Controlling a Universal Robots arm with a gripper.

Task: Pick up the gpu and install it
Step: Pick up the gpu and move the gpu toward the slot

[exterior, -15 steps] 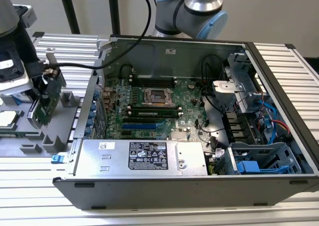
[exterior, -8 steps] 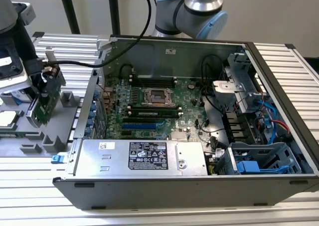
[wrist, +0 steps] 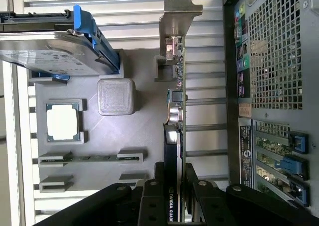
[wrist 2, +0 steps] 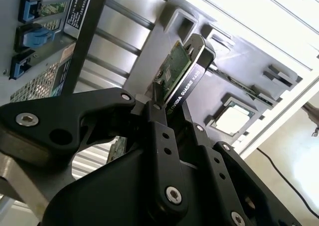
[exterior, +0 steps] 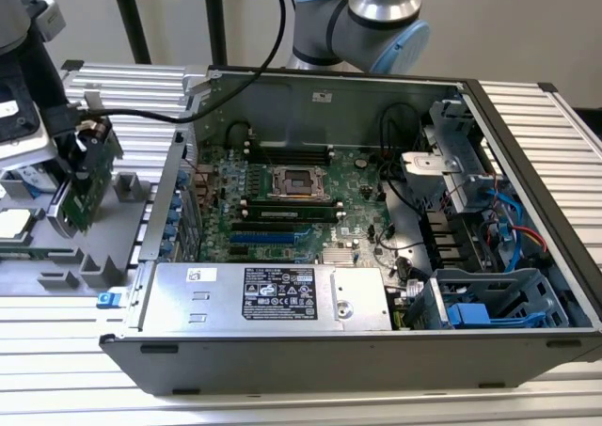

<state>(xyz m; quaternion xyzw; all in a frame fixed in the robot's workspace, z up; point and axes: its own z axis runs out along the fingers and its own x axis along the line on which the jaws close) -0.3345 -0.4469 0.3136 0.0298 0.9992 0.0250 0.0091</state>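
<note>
- Step in hand: the pick-up. The gripper [exterior: 81, 149] holds the gpu [exterior: 83, 191] over the grey parts tray [exterior: 132, 189], at the exterior view's left of the open computer case [exterior: 310, 355]. The card is outside the case and not installed.
- Position of the card: it stands on edge and slightly tilted, with its silver end bracket [wrist: 179, 9] pointing away from the gripper [wrist: 175, 171]. Whether that end is clear of the tray's cradle [wrist: 160, 69] cannot be told.
- Jaws: in both wrist views they are pressed in on the two faces of the gpu [wrist 2: 182, 79], green board on one side and black shroud on the other. They stand apart only by the card's thickness.
- Neighbours on the tray: a hard drive [wrist: 50, 56] in a blue frame and a processor chip [wrist: 62, 122], both well apart from the card.
- Judgement on installing: the card's connector edge must line up squarely with an expansion slot on the motherboard [exterior: 282, 196], bracket toward the case's rear wall. Any tilt could jam the card.
</note>
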